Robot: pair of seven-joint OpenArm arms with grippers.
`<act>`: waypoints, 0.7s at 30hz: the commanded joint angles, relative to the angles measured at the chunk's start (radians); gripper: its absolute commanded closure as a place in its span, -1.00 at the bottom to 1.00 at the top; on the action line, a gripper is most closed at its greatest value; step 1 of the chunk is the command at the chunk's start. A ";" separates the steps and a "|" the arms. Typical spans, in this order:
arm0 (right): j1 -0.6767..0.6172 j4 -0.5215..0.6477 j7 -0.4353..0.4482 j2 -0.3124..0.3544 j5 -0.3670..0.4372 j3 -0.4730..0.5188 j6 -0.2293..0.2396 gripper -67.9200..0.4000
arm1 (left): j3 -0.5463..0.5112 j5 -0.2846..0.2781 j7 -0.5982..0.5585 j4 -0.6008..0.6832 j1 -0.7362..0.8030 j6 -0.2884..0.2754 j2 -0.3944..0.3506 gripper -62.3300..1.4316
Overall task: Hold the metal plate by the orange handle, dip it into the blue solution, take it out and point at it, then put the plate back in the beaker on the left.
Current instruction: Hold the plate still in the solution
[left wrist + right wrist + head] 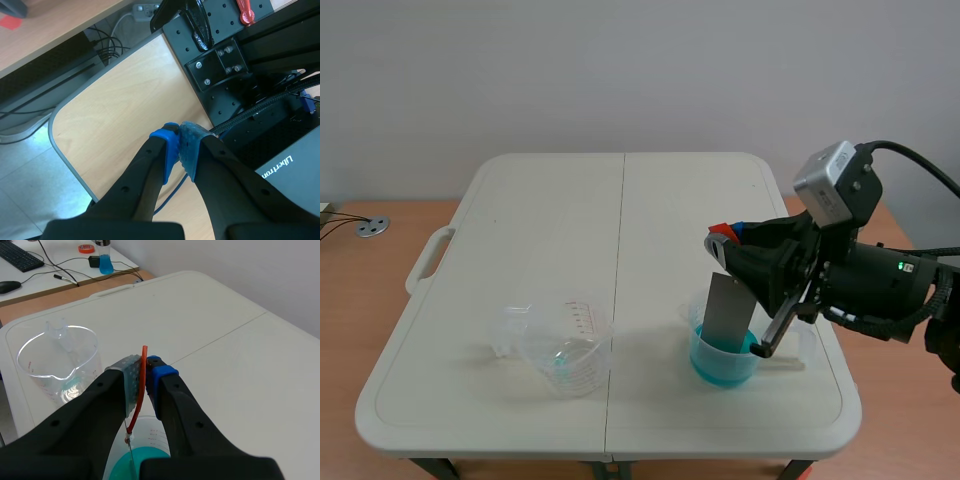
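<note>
orange handle clamped between right gripper fingers, metal plate hanging below

Beyond my white folding table, a desk holds a black keyboard, a mouse, a bottle of blue liquid and an orange tape roll

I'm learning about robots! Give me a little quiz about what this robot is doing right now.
1. True or false: the right gripper is shut on the orange handle of the metal plate.
2. Where is the plate's lower end? A) in a cup of orange juice B) inside the beaker of blue solution C) in a bowl of sand
3. What does the left gripper hold?
Key: 1 true; 2 B; 3 nothing, its fingers are shut together.
</note>
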 commanded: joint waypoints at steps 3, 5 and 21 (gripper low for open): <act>0.014 0.008 0.008 0.008 0.005 0.011 0.008 0.95 | 0.000 -0.005 -0.013 0.018 0.008 -0.002 -0.005 0.91; 0.014 0.008 0.008 0.008 0.008 0.013 0.008 0.95 | 0.000 -0.005 -0.013 0.018 0.008 -0.002 -0.005 0.91; -0.009 0.090 0.007 0.032 0.042 0.020 0.008 0.94 | 0.000 -0.005 -0.013 0.018 0.008 -0.002 -0.006 0.91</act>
